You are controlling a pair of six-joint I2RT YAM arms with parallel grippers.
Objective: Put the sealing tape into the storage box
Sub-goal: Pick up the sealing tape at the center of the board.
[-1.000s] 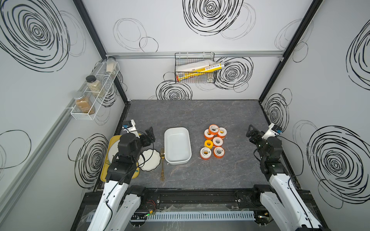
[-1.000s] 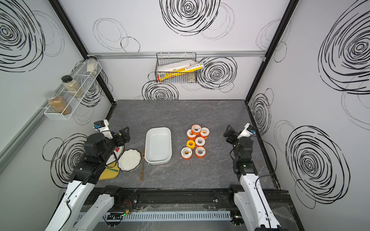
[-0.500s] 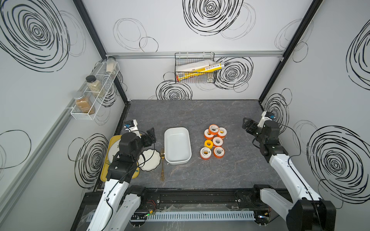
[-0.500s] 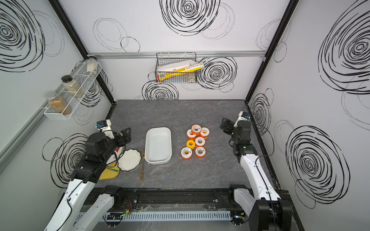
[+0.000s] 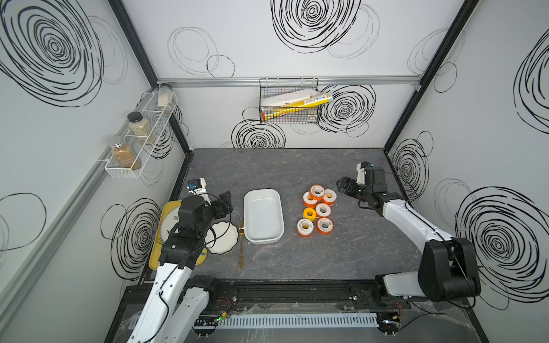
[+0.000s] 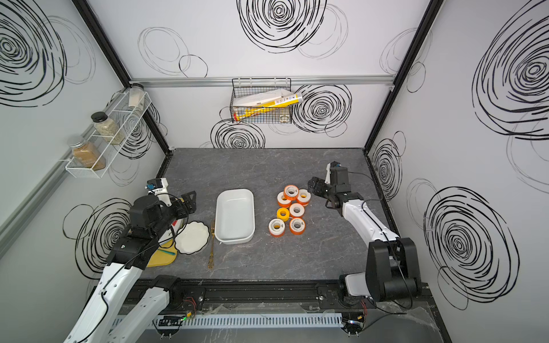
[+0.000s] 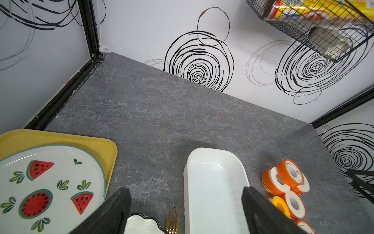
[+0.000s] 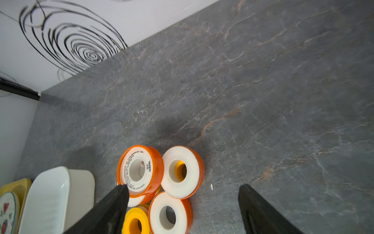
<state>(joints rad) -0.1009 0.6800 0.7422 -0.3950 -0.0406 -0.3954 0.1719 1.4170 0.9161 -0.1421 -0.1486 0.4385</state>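
**A:** Which arm is nearer the sealing tape (image 5: 326,211)?

**B:** The right one. The right gripper (image 5: 340,187) hangs just beside the far end of the cluster, with its tips aimed at it. The nearest roll (image 5: 332,198) is just ahead of the tips, and the rest trail from there toward the robot's base. In the right wrist view its fingers (image 8: 113,204) stand wide apart with nothing between them. The rolls sit off toward one finger, not centred in the gap.

**A:** And the left gripper (image 5: 227,202)?

**B:** It is also spread wide and empty, well apart from the tape. The storage box (image 5: 263,216) lies just beside it, between it and the rolls.

**A:** Where is the box from the right gripper?

**B:** Straight past the cluster, on its far side. The box's long axis runs from the robot's base toward the back wall, crosswise to that line. I judge a carried roll would cross a long wall first.

**A:** What's the count?

**B:** Seven rolls, all on the table and none in the box. Six are on orange spools and one is on a yellow spool (image 5: 306,214). One orange roll (image 5: 320,193) leans tilted on its neighbours. There is one box, empty, and two grippers. By the left gripper there are one fork (image 5: 241,246), one scalloped dish (image 5: 224,245) and one yellow tray (image 5: 155,261).
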